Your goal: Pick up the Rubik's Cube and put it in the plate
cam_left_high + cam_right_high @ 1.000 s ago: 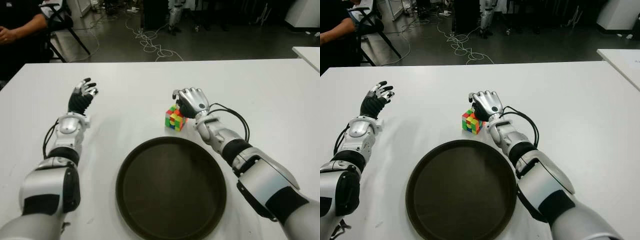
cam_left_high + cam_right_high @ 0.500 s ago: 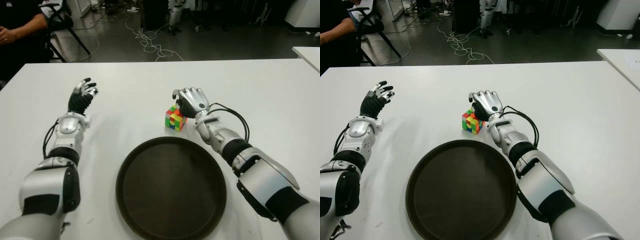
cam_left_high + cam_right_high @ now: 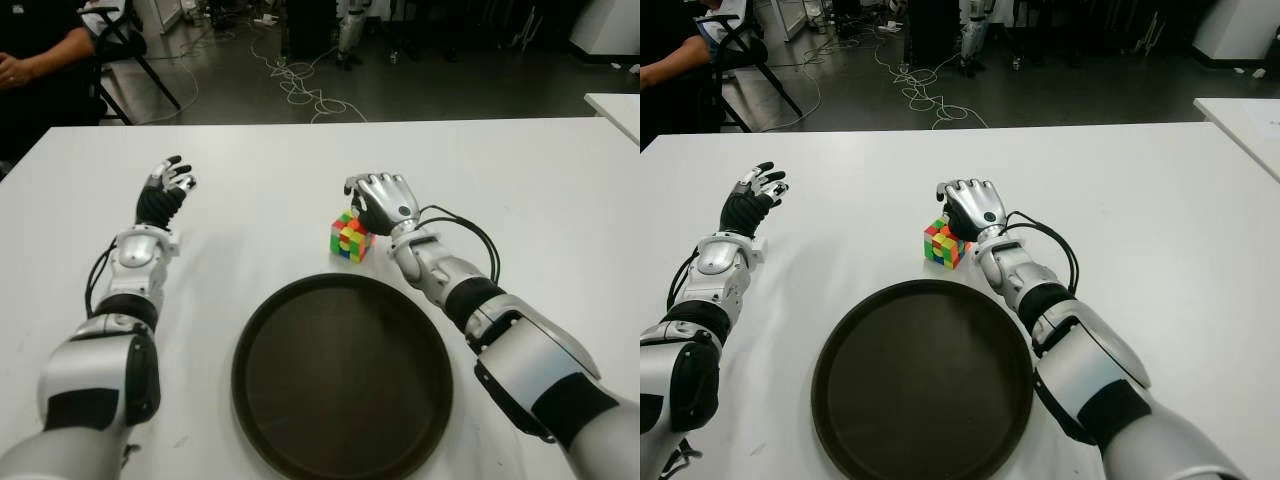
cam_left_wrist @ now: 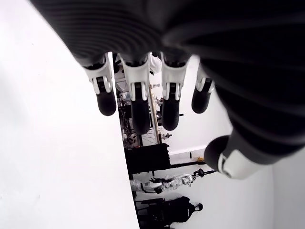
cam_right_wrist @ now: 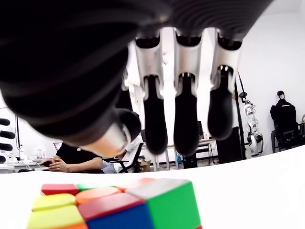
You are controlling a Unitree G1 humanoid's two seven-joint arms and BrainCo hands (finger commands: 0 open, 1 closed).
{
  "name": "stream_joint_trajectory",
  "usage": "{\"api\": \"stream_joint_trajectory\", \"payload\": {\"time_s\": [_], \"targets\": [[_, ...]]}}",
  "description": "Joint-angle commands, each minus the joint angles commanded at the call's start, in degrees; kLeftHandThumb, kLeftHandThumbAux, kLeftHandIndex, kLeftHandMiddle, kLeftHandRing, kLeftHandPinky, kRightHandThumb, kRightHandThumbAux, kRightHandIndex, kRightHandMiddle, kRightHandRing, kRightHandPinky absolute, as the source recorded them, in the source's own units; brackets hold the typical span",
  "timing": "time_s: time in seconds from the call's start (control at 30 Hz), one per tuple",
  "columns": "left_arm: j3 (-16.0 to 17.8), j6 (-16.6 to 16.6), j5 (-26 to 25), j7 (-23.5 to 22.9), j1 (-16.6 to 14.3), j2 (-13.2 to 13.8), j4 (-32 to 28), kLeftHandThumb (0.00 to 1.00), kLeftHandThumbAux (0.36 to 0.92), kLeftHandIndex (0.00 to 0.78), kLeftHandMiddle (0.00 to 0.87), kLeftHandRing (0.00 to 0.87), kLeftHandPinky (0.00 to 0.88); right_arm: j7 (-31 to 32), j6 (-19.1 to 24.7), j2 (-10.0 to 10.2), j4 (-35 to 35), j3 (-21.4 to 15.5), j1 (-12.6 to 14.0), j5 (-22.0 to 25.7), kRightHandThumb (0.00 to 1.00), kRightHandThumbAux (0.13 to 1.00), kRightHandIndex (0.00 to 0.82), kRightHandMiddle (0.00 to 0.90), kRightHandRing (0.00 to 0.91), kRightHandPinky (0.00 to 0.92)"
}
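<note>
Rubik's Cube on table, right hand beside it, fingers mostly curled

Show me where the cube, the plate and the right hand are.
cube (image 3: 349,238), left eye view, its coloured front face.
plate (image 3: 262,330), left eye view, its left rim.
right hand (image 3: 385,199), left eye view, its silver back.

Your right hand sits just behind and right of the Rubik's Cube, fingers already mostly curled. The cube's left and near sides are bare table. The plate lies just in front of the cube, rim near it but apart; the interior is unoccupied. Your right forearm runs along the plate's right rim. Left hand is well apart, at the far left, fingers spread.
</note>
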Motion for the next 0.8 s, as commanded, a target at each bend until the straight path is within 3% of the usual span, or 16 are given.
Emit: {"api": "stream_joint_trajectory", "payload": {"time_s": [0.07,0.2,0.37,0.8], "targets": [[0.1,0.1,-0.1,0.0,0.0,0.0,0.0,0.170,0.603,0.099,0.185,0.163,0.115,0.7,-0.1,0.2,0.1,-0.3,-0.1,0.3,0.217,0.797,0.177,0.144,0.162,0.166],[0.0,0.1,0.1,0.3,-0.1,0.1,0.0,0.164,0.598,0.097,0.179,0.153,0.107,0.8,-0.4,0.3,0.1,-0.5,-0.1,0.4,0.045,0.819,0.052,0.042,0.043,0.051],[-0.1,0.3,0.2,0.2,-0.1,0.2,0.1,0.165,0.576,0.091,0.171,0.147,0.106,0.3,-0.3,0.3,0.2,-0.2,-0.4,0.0,0.007,0.824,0.008,0.006,0.007,0.009],[0.0,0.6,0.1,-0.2,0.1,0.4,0.2,0.171,0.580,0.085,0.165,0.134,0.093,-2.8,0.2,0.4,0.3,0.3,-0.7,-0.5,0.000,0.832,0.000,0.000,0.000,0.000]]}}
